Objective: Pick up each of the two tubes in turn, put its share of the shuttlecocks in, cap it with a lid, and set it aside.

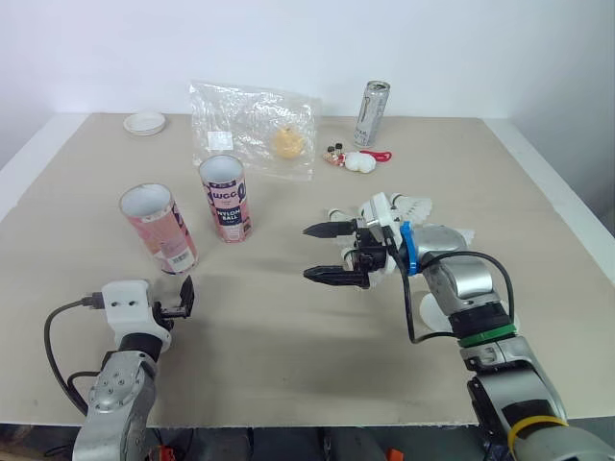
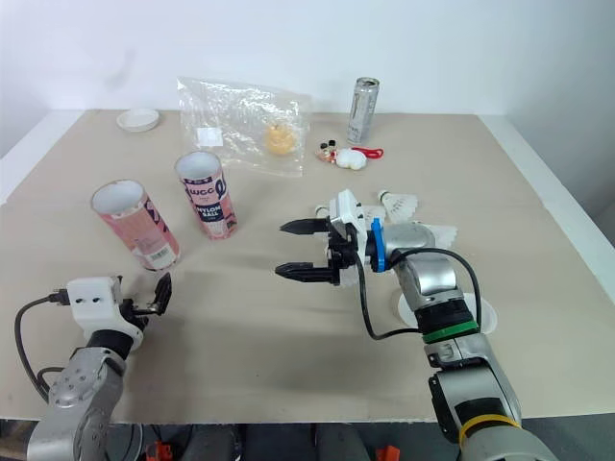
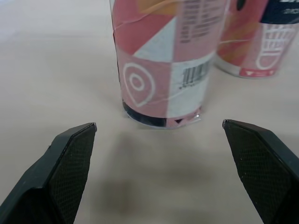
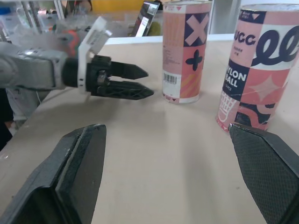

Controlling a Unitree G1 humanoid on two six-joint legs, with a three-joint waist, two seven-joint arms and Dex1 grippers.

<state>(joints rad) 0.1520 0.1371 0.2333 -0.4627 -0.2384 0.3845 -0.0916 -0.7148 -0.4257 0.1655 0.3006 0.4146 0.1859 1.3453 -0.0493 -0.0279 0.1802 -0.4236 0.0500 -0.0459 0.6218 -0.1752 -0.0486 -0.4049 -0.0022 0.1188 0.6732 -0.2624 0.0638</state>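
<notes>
Left wrist view: left hand (image 3: pixel 159 124) spread wide, empty, facing a tube (image 3: pixel 163 60); right hand (image 1: pixel 309 253) likewise.

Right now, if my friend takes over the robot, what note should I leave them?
Left end effector: open, empty, facing the nearer tube.
Right end effector: open, empty, in the middle.
Second tube stands beside the first; both upright, uncapped.
Shuttlecocks lie loose on the right; a white lid sits at the far left corner.
Done: nothing visibly.
To do: grasp, fill, cap, set aside, both tubes.
</notes>
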